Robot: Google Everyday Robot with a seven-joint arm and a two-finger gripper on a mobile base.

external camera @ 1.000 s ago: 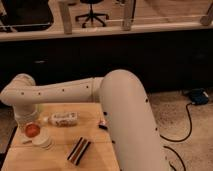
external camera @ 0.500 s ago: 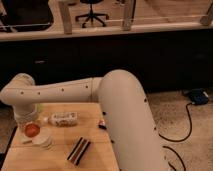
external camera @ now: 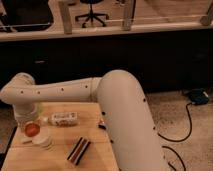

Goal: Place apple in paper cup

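The small round orange-red apple (external camera: pixel 32 130) sits directly under the end effector (external camera: pixel 30 124), over the wooden counter (external camera: pixel 62 136); whether it is clamped I cannot tell; the short white paper cup (external camera: pixel 44 141) stands just beside, probably so a short carry suffices

Stretches one thick white arm (external camera: pixel 125 125) up from the lower right, then runs leftward in a slimmer forearm (external camera: pixel 62 91) marked with small dark dots. Bends downward at the rounded wrist (external camera: pixel 17 92) on the far left. Holds the gripper (external camera: pixel 30 122) low, directly beneath that wrist, pointing down.
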